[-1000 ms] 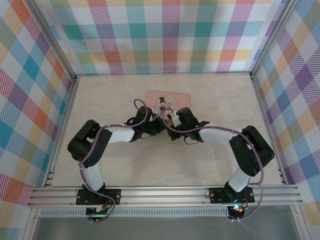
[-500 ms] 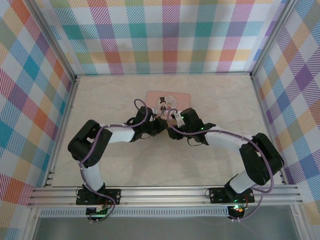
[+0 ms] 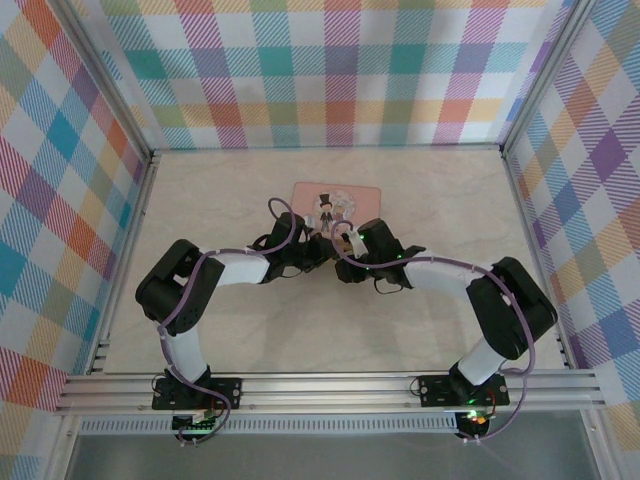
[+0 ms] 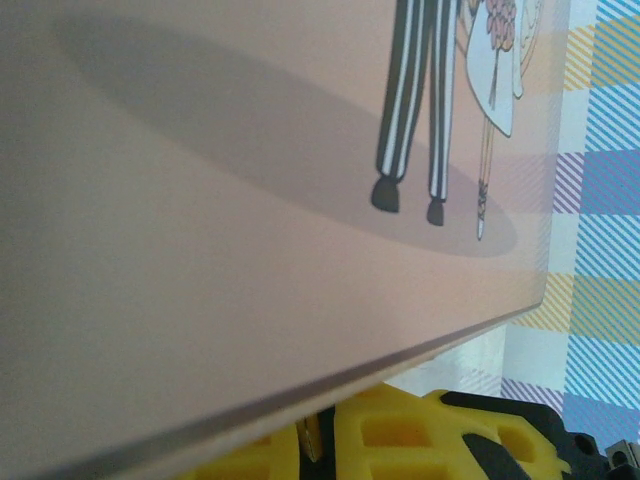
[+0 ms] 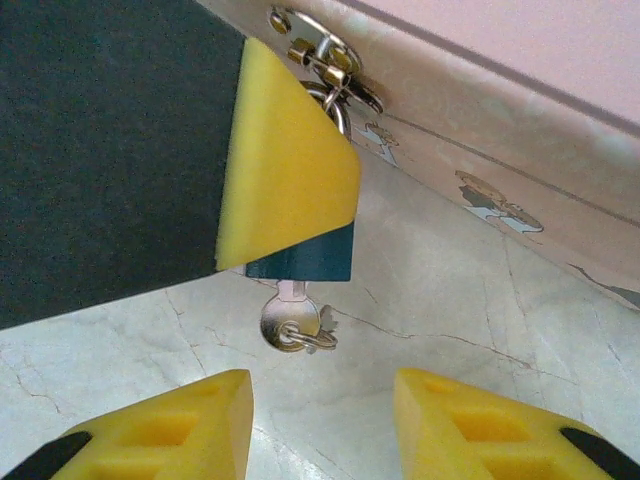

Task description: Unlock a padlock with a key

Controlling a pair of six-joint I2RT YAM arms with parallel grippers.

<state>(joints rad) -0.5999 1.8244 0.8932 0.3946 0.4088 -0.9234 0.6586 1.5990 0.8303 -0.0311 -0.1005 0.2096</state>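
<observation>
Left fingers (image 5: pixel 285 170) clamped on padlock (image 5: pixel 300 265), key (image 5: pixel 290 322) hanging below. Right fingers (image 5: pixel 180 425) apart, empty, key just ahead: close squarely on key head, twist gently.

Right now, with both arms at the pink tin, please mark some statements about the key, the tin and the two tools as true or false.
1. The pink tin has a cartoon couple on its lid. True.
2. The right tool is open, with nothing between its fingers. True.
3. The key lies flat on the tin's lid. False: it sticks out below the left tool's pad, over the marble table.
4. The left tool is shut on the padlock, next to the tin's clasp. True.
5. The right tool grips the key. False: the key sits beyond its fingertips, untouched.
</observation>
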